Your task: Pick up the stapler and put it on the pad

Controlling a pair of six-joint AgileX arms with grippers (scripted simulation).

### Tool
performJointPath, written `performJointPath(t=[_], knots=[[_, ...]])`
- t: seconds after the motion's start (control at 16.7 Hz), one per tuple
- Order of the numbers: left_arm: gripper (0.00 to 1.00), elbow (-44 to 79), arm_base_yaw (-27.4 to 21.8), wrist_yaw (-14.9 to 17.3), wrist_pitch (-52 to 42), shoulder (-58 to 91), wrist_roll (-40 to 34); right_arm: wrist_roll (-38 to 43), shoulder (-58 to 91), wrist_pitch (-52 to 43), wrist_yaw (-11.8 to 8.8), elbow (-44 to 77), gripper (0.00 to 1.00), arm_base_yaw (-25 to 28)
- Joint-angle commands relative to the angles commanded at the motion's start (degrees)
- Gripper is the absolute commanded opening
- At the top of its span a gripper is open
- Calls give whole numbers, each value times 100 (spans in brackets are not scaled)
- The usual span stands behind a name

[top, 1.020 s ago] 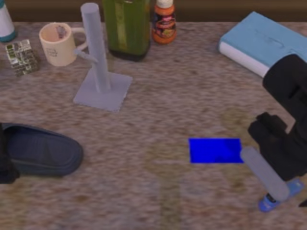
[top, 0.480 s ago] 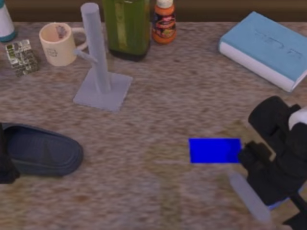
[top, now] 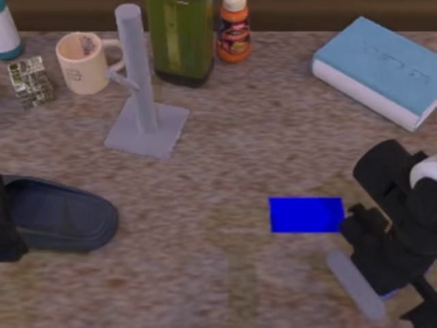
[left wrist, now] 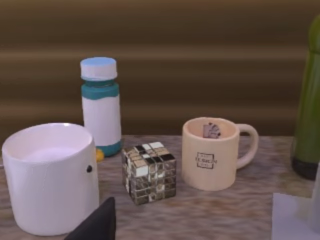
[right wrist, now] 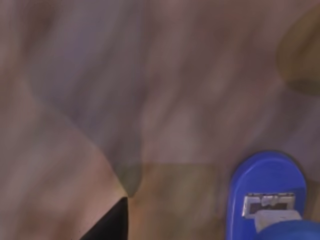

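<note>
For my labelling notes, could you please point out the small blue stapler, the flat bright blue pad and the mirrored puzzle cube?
Blue stapler (right wrist: 267, 185), right wrist view: rounded front end.
Bright blue pad (top: 305, 214), top view: centre.
Mirrored cube (left wrist: 149, 172), left wrist view: front face.

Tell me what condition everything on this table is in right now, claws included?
stapler: on the table, mostly hidden under the right claw
pad: flat, bare
mug: upright
green bottle: upright
book: lying closed
shoe: sitting upright
left claw: parked at the table's left edge
</note>
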Motion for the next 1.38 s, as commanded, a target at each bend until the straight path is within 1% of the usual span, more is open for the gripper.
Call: performJointPath(t=[0.6,0.66,1.2,1.38], knots=[[100,0,0,0,0,0,0,0,0,0,0,0,2,0],[100,0,0,0,0,0,0,0,0,0,0,0,0,0],[100,0,0,0,0,0,0,2,-12,-17,0,19,0,-3],[100,0,0,0,0,0,0,-29,-178,-414,0,319,0,1]])
